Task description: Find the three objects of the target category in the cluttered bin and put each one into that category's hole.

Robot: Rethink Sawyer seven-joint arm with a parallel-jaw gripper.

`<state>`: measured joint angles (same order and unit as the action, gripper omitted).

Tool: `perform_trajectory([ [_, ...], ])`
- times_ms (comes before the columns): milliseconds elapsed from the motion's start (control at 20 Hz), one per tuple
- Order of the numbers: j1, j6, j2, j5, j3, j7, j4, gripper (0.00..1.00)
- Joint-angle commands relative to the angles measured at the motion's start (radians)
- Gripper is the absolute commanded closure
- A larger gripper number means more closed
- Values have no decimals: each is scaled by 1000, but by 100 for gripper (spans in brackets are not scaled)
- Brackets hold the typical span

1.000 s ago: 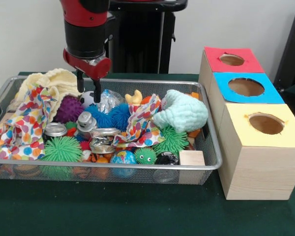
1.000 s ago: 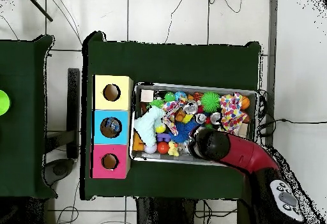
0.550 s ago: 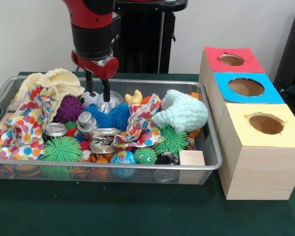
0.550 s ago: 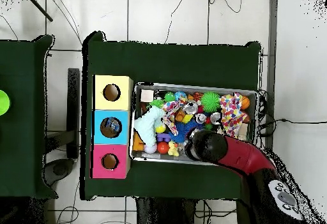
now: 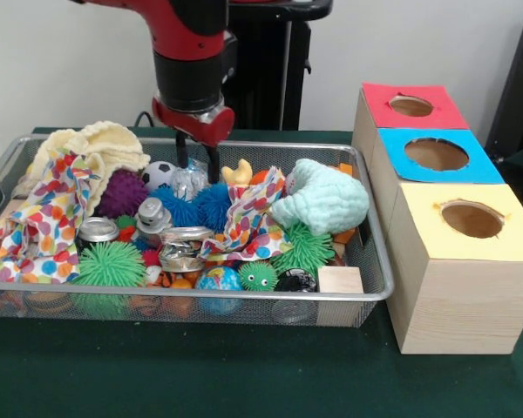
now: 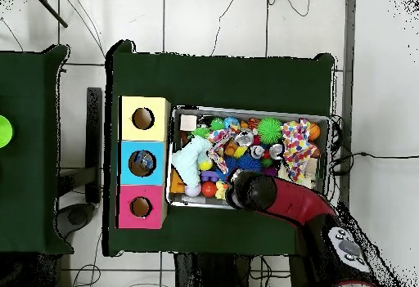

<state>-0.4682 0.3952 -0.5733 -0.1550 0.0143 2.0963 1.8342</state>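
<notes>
Wire bin [image 5: 370, 261] on the green worktop [image 5: 244, 383], crowded with spiky balls, crushed cans [image 5: 181, 248], cloths and a mint plush [image 5: 324, 198]. The gripper [image 5: 199, 164] hangs over the bin's back edge, fingers fully open and empty, tips above a crumpled clear wrapper [image 5: 190, 181]. Beside the bin stand three wooden boxes [image 5: 453, 287] with red, blue and yellow tops, each with a hole.

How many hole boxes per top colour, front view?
red-topped box: 1
blue-topped box: 1
yellow-topped box: 1
Total: 3, each with one round hole in its top, standing in a row beside the wire bin.
</notes>
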Motion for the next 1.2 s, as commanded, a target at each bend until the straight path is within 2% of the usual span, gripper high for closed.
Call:
perform_trajectory([
  [50,57,-104,95,-56,-7,104,-5,0],
  [350,125,-137,163,-46,-89,126,-51,0],
  [450,162,-113,163,-38,-125,132,-66,0],
  [800,330,170,136,-21,-291,119,-165,0],
  [1000,362,237,145,-12,-326,114,-204,0],
  [1200,380,240,145,-9,-340,131,-207,0],
])
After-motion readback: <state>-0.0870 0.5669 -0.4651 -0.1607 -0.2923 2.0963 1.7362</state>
